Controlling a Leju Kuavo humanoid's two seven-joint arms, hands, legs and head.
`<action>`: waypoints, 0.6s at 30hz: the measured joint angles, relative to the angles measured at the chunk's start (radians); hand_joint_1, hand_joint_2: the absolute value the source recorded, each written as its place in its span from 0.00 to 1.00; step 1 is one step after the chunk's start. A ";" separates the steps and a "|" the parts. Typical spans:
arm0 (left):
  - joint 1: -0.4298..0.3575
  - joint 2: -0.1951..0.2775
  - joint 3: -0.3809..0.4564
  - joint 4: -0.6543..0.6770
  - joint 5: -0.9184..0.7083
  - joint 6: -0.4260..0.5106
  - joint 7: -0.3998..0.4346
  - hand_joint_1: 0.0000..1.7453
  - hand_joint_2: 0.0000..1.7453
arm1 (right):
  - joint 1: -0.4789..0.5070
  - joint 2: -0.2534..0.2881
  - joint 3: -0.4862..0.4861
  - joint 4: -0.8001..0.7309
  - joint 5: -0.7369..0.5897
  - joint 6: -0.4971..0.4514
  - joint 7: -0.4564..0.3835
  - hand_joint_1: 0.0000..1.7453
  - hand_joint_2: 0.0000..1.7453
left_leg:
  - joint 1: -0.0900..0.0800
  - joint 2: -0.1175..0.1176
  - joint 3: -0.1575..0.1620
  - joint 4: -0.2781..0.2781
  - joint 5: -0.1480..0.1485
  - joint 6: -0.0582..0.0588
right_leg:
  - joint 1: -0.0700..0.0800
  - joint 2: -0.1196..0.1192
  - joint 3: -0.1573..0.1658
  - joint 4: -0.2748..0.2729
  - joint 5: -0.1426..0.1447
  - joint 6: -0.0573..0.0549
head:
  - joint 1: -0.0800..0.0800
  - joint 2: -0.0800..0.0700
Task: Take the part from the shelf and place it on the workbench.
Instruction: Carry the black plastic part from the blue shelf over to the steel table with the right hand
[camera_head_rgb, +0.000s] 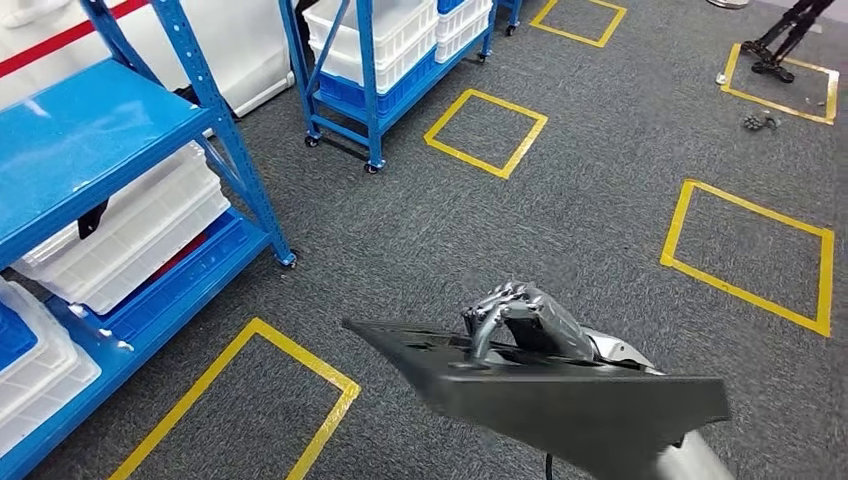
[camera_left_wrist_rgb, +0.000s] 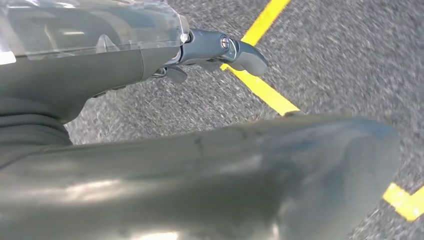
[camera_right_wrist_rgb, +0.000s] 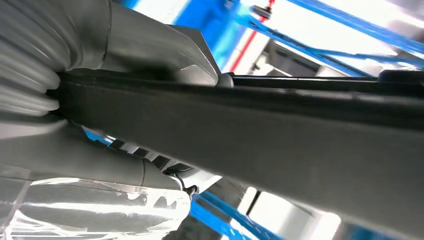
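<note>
Carry step | right robot hand (camera_head_rgb: 520, 318) grips the flat dark-grey plastic part (camera_head_rgb: 560, 395), held off the carpet, well right of the blue metal shelf (camera_head_rgb: 110, 150) | left robot hand (camera_left_wrist_rgb: 220, 50): can't tell | next, I'd say: find desk, set down level

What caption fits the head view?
Right hand carries a dark flat part over grey carpet, beside blue shelves.

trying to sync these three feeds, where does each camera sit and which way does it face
Head view: high on the body, facing forward and down at the grey floor, blue shelves and the right hand gripping the dark part.
Left wrist view: behind the left hand, facing floor and yellow tape.
Right wrist view: behind the right hand, along the part toward the shelves.
Shared: head and right wrist both show the held part.
</note>
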 joint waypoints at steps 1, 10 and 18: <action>-0.001 -0.001 0.000 0.000 -0.002 0.000 0.002 0.00 0.00 | 0.003 0.000 -0.010 -0.012 -0.017 0.012 0.000 1.00 1.00 | -0.002 0.009 0.002 -0.002 -0.002 -0.005 | 0.004 0.005 0.000 -0.005 -0.003 -0.004 | 0.000 0.000; 0.002 -0.025 -0.001 0.000 -0.022 0.003 0.007 0.00 0.00 | 0.127 0.033 -0.048 -0.112 -0.038 0.110 -0.048 1.00 1.00 | 0.002 -0.073 -0.130 0.275 -0.123 -0.021 | -0.004 0.099 0.015 -0.025 0.003 -0.040 | -0.005 0.000; -0.007 -0.034 -0.002 0.000 -0.038 0.010 0.021 0.00 0.00 | 0.147 0.036 -0.047 -0.136 -0.098 0.140 -0.051 1.00 1.00 | 0.002 -0.121 -0.028 0.016 0.013 0.002 | -0.012 0.181 -0.002 0.005 -0.008 -0.003 | -0.006 0.000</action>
